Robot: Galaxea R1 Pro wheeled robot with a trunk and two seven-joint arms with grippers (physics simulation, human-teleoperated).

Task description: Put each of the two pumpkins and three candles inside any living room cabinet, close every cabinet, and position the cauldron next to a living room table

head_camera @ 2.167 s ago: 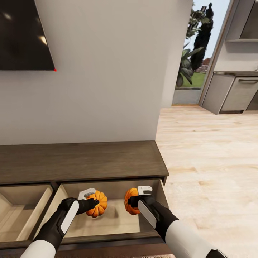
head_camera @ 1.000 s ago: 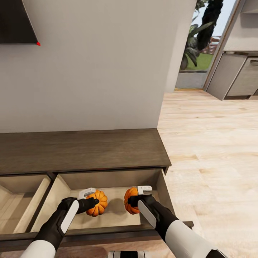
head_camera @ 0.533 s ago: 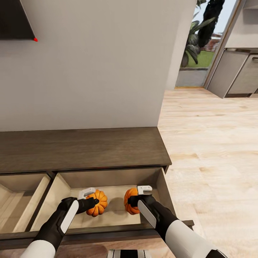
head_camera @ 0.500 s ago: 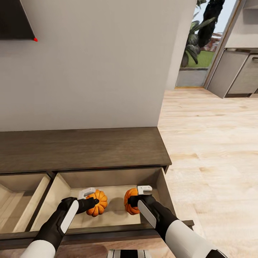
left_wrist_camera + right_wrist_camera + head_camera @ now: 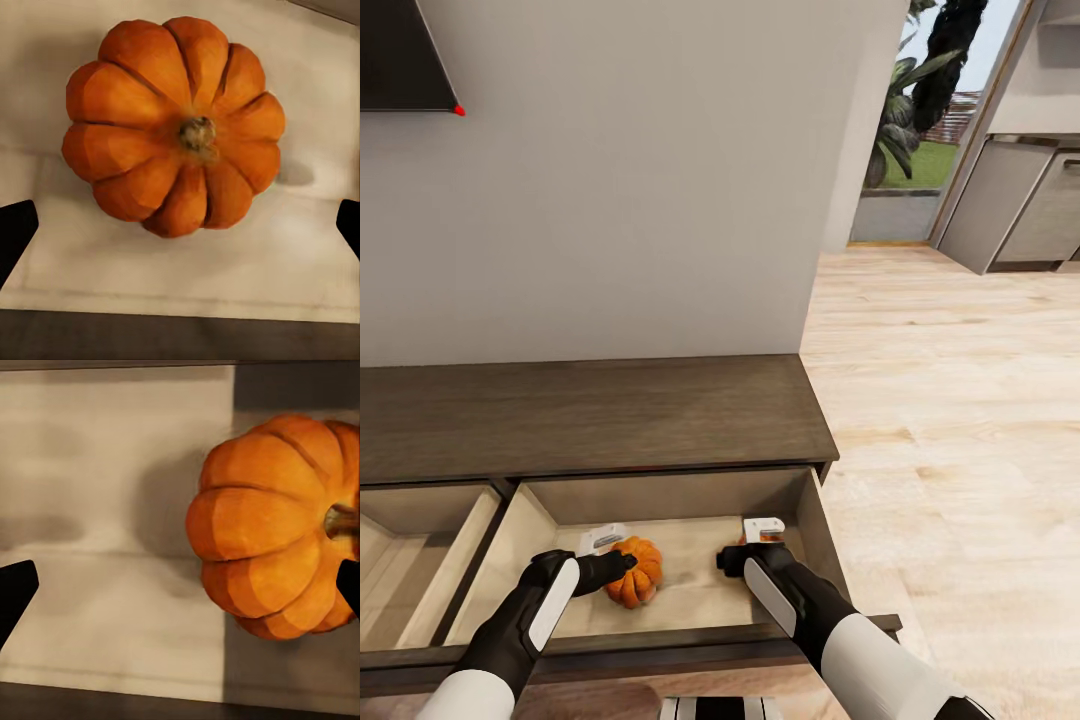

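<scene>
Looking down into the open right-hand drawer [image 5: 800,520] of the low dark wood cabinet [image 5: 590,415], both pumpkins have just dropped from the grippers to the pale drawer floor. The left gripper [image 5: 612,552] hovers with jaws spread wide and empty above the left pumpkin [image 5: 634,572]. The right gripper [image 5: 755,540] is likewise wide open and empty, with the right pumpkin [image 5: 277,559] below it near the drawer's side wall. The pumpkins look stowed; candles, closing drawers and the cauldron appear still to do.
</scene>
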